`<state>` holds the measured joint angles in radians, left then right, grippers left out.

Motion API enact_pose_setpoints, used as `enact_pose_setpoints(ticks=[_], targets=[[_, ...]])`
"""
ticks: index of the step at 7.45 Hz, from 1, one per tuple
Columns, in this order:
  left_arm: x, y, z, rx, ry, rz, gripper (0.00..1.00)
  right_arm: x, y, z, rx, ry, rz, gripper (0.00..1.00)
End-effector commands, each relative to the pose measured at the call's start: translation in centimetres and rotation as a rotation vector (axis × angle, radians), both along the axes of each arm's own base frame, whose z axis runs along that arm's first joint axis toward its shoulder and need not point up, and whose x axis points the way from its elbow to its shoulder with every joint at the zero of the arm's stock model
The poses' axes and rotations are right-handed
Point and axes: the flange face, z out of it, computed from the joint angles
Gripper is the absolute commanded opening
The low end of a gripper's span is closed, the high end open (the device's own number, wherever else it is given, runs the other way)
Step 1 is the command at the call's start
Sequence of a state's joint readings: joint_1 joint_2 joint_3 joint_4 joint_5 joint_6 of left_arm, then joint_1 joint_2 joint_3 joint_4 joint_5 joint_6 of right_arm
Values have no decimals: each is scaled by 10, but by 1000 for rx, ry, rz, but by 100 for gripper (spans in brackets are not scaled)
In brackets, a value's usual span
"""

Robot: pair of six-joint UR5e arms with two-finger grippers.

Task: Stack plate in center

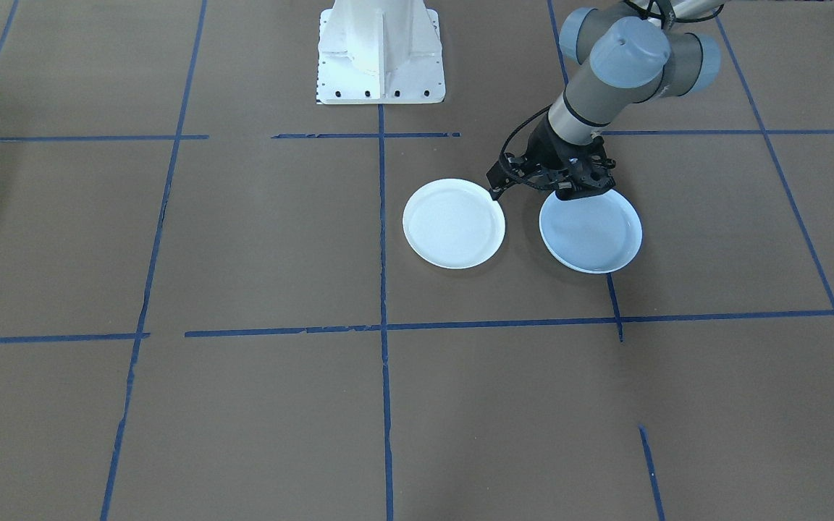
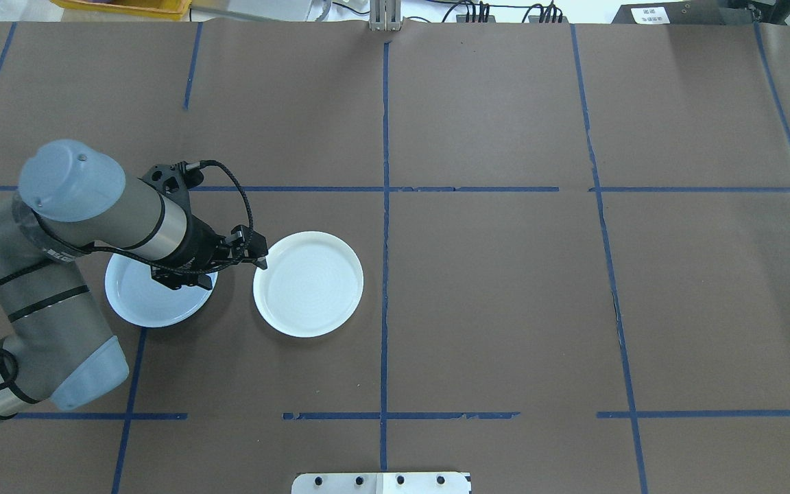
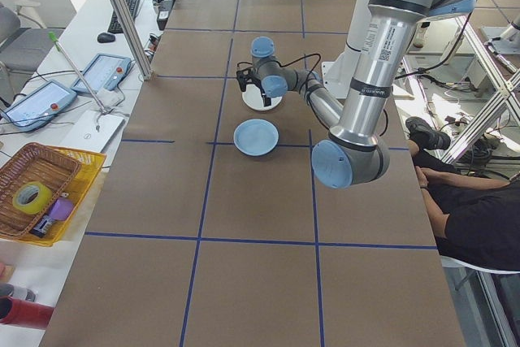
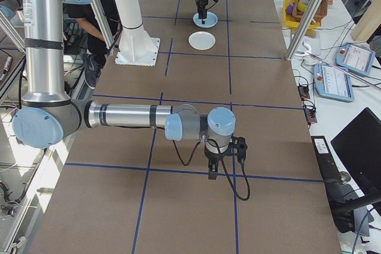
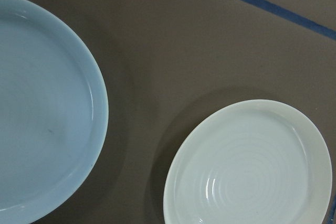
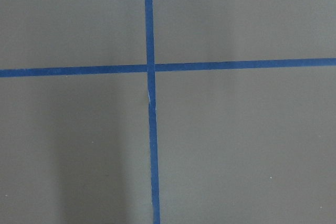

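Your left end effector hovers above the far rim of the pale blue plate, on the left side of the counter. Its fingers look parted in the front view, though the wrist camera shows no fingers. The blue plate appears to lie flat on the counter.

Just to its right, apart from it with a strip of bare counter between, lies the white ringed plate, close to the counter's middle line. No plate is stacked on another. In my judgement the task is at the grasping step: the lift, the carry and the set-down are all left to do.

Your right end effector hangs above a crossing of blue tape well away to the right; its state cannot be told.

Beyond the counter's edges are a wicker basket, tablets and a seated person. Nothing stands between the two plates.
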<state>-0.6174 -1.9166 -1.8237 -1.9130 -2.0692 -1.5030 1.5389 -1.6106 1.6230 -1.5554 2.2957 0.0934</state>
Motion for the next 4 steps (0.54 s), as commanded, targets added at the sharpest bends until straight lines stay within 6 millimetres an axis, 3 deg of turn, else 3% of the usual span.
enact_pose_setpoints(ticks=[1,4], targets=[[37,4,12,-14,-37,10,100,0,0,0,0,-1,0,100],[57,1,28,-23,-67,6,94,0,0,0,0,-1,0,100]])
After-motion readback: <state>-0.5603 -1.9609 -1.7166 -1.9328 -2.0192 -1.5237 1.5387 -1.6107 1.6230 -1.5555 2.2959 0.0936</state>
